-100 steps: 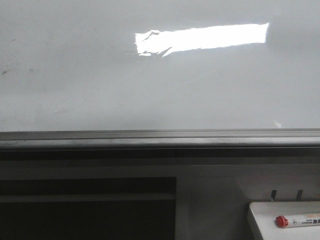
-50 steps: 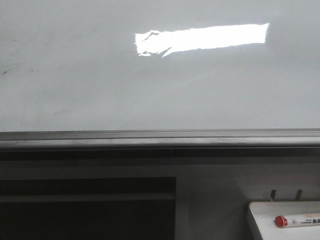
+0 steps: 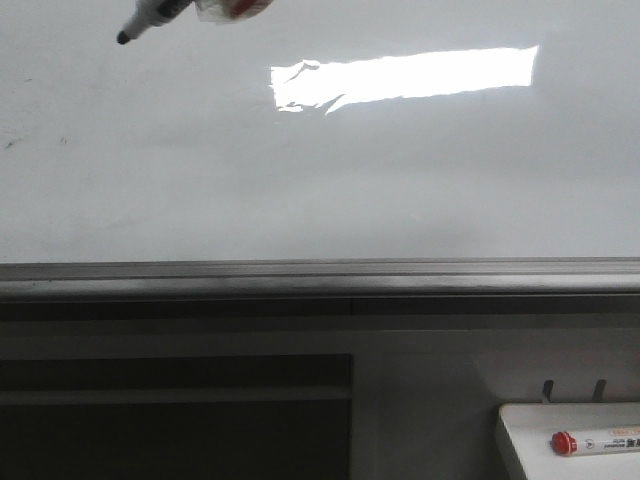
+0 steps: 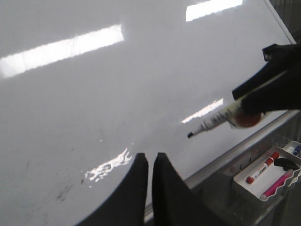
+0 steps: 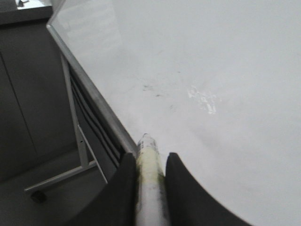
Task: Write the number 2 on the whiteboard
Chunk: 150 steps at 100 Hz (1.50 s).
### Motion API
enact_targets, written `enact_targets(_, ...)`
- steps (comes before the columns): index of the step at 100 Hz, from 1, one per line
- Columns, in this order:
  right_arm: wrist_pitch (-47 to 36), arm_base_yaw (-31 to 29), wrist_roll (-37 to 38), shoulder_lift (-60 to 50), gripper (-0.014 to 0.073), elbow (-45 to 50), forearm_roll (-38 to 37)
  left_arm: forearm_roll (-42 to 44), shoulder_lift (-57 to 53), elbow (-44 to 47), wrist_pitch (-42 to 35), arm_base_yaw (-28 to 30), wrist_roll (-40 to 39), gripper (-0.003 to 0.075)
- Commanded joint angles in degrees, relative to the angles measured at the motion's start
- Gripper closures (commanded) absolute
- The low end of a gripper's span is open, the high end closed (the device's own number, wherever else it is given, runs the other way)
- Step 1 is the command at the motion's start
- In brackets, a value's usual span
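The whiteboard (image 3: 320, 180) is a big glossy white board with a bright rectangular glare and a grey bottom rail. No number 2 shows on it, only small faint smudges at its left. My right gripper (image 5: 150, 157) is shut on a white marker (image 5: 149, 174) with a black tip. In the front view the marker's tip (image 3: 124, 38) hangs in front of the board's upper left; whether it touches the board I cannot tell. The left wrist view shows the right gripper (image 4: 275, 89) and the marker (image 4: 211, 123). My left gripper (image 4: 150, 155) is shut and empty, away from the board.
A small white tray (image 3: 530, 425) hangs below the rail at the lower right and holds a red-capped marker (image 3: 590, 440). In the left wrist view the tray (image 4: 242, 175) holds red and pink markers. The board's stand legs (image 5: 70, 169) show below its edge.
The marker's black tip has come into the front view from the top left. Before, only the bare board showed there.
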Motion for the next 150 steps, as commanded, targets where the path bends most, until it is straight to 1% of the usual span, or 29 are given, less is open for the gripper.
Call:
enact_targets(1, -1.7, -2.9, 0.0, 1.1, 0.0654, -3.9, 0.4, -2.3, 0.6, -0.3, -5.7, -0.7, -1.8, 0.0741)
enact_targets(13, -1.1, -5.1, -0.7, 3.7, 0.0654, -6.4, 0.1, -3.1, 0.6, -0.3, -7.7, -0.7, -1.8, 0.0741)
enact_targets(24, 1.4, -5.3, -4.7, 6.2, 0.0654, -8.4, -1.2, -3.3, 0.6, -0.3, -9.6, -0.7, -1.8, 0.0741)
enact_targets(34, 3.9, -5.3, -4.9, 8.4, 0.0654, -10.4, -2.7, -3.3, 0.6, -0.3, -9.8, -0.7, -1.8, 0.0741)
enact_targets(54, 2.3, -5.3, -5.2, 11.6, 0.0654, -13.4, -3.0, -4.6, 0.6, -0.3, -9.7, -0.7, -1.8, 0.0741)
enact_targets(70, 0.0, -5.3, -5.2, 13.3, 0.0654, -15.0, -5.7, -4.7, 0.6, -0.3, -9.7, -0.7, -1.8, 0.0741)
enact_targets(102, -1.6, -5.5, -5.2, 16.3, 0.0654, -15.2, -7.5, -4.7, 0.6, -0.3, -9.7, -0.7, -1.8, 0.0741)
enact_targets(110, -2.6, -6.4, -5.3, 16.7, 0.0654, -15.2, -7.5, -4.7, 0.6, -0.3, -9.7, -0.7, -1.8, 0.0741)
enact_targets(140, -2.4, -11.1, -5.6, 16.9, 0.0654, -15.2, -7.6, -4.7, 0.6, -0.3, -9.5, -0.7, -1.8, 0.0741)
enact_targets(150, -2.3, -11.8, -5.6, 16.9, 0.0654, -15.2, -7.6, -4.7, 0.6, -0.3, -9.5, -0.7, -1.8, 0.0741)
